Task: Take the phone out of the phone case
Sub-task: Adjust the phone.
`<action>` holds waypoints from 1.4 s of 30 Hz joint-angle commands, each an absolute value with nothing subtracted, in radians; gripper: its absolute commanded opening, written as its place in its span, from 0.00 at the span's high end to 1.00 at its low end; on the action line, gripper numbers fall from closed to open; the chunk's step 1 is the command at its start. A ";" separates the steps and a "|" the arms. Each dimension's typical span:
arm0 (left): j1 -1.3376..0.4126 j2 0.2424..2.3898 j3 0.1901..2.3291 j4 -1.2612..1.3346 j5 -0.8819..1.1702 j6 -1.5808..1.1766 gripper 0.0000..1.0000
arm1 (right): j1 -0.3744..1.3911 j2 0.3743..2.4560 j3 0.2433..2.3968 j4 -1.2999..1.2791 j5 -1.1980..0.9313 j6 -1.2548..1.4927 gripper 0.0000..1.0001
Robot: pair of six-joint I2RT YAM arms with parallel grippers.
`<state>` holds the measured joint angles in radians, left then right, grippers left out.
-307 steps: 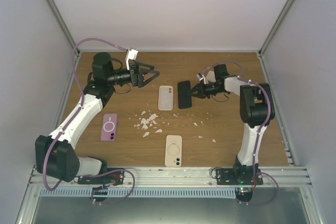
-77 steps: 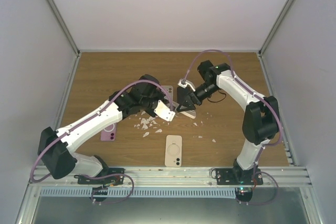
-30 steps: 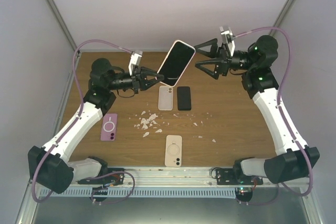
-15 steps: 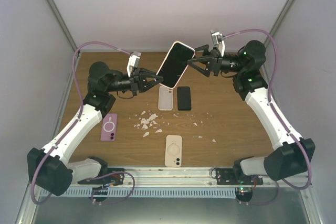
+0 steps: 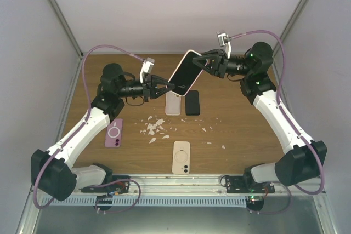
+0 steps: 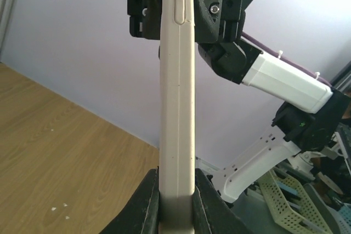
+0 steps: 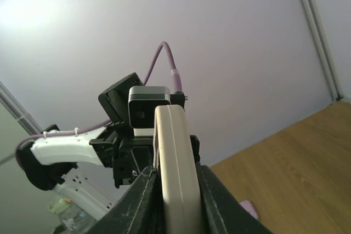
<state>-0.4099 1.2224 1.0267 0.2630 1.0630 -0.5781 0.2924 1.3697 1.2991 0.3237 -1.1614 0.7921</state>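
The phone (image 5: 185, 73), in its cream case (image 6: 176, 108), hangs tilted in the air over the far half of the wooden table (image 5: 241, 130), dark screen toward the overhead camera. Half a second ago only the left side held it, with the right fingers spread just off its upper end. Now both sides hold it, and it sits slightly nearer the right arm. Ten seconds ago only the right arm worked low over the table. The left arm (image 5: 82, 130) climbs from its base along the left side to a raised elbow, and its forearm reaches level toward the right. The right arm (image 5: 279, 119) rises steeply from its base to an elbow near the right wall, and its wrist points left. The left gripper (image 5: 168, 85) is pinched on the phone's lower left end; its wrist view shows the case edge-on, standing up between two dark fingers (image 6: 148, 204). The right gripper (image 5: 203, 60) is clamped on the upper right end, and its own camera shows the cream edge squeezed between both fingers (image 7: 141, 201). Below, on the table, a white case (image 5: 173, 103) and a black phone (image 5: 192, 102) lie side by side. Another cream case (image 5: 181, 157) lies near the front edge and a purple case (image 5: 114, 132) to the left. White scraps (image 5: 154, 127) are scattered between them.
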 commanded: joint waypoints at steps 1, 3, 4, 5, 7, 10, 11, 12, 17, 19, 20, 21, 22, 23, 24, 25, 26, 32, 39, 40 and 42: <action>-0.416 1.213 1.083 0.249 1.026 -0.472 1.00 | 0.295 1.360 1.290 0.296 -1.136 0.763 0.84; -0.414 1.210 1.093 0.218 1.017 -0.442 1.00 | 0.289 1.355 1.282 0.296 -1.136 0.765 0.90; -0.412 1.205 1.096 0.207 1.012 -0.431 1.00 | 0.286 1.352 1.278 0.297 -1.139 0.764 0.92; -0.408 1.203 1.094 0.203 1.010 -0.428 1.00 | 0.285 1.349 1.272 0.297 -1.139 0.764 0.94; -0.401 1.197 1.090 0.201 1.013 -0.429 1.00 | 0.282 1.343 1.260 0.301 -1.142 0.766 0.99; -0.392 1.194 1.084 0.195 1.020 -0.430 0.89 | 0.278 1.333 1.240 0.324 -1.156 0.782 0.99; -0.385 1.190 1.080 0.195 1.022 -0.430 0.85 | 0.274 1.330 1.233 0.340 -1.165 0.795 0.99; -0.379 1.185 1.076 0.195 1.026 -0.430 0.80 | 0.270 1.326 1.225 0.355 -1.173 0.811 1.00; -0.343 1.163 1.063 0.155 1.067 -0.384 0.64 | 0.233 1.306 1.202 0.439 -1.203 0.894 1.00; -0.338 1.147 1.052 0.131 1.067 -0.356 0.62 | 0.224 1.299 1.195 0.457 -1.209 0.911 0.99; -0.337 1.141 1.044 0.127 1.068 -0.351 0.62 | 0.222 1.295 1.189 0.468 -1.213 0.920 1.00; -0.334 1.134 1.037 0.126 1.066 -0.349 0.61 | 0.221 1.292 1.182 0.481 -1.217 0.936 1.00; -0.333 1.131 1.031 0.125 1.065 -0.347 0.61 | 0.220 1.289 1.177 0.495 -1.219 0.947 1.00; -0.332 1.127 1.027 0.123 1.062 -0.345 0.60 | 0.218 1.285 1.171 0.505 -1.221 0.953 1.00; -0.331 1.126 1.025 0.120 1.057 -0.343 0.60 | 0.219 1.282 1.168 0.509 -1.224 0.955 1.00; -0.331 1.126 1.026 0.115 1.051 -0.341 0.59 | 0.219 1.278 1.166 0.508 -1.226 0.953 0.99; -0.330 1.127 1.025 0.111 1.044 -0.341 0.58 | 0.219 1.276 1.167 0.506 -1.227 0.952 1.00; -0.338 1.153 1.022 0.099 1.049 -0.357 0.54 | 0.218 1.269 1.163 0.505 -1.243 0.949 0.99; -0.372 1.162 1.039 0.057 1.029 -0.288 0.54 | 0.219 1.266 1.161 0.491 -1.238 0.941 1.00; -0.376 1.163 1.042 0.051 1.024 -0.279 0.54 | 0.219 1.267 1.161 0.489 -1.237 0.938 0.99; -0.383 1.166 1.048 0.035 1.009 -0.263 0.54 | 0.220 1.267 1.161 0.483 -1.236 0.931 1.00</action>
<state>-0.3660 1.1587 1.0348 0.0463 1.0370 -0.3206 0.2234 1.2964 1.1606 0.4492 -1.2396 0.9321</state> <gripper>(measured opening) 0.459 0.117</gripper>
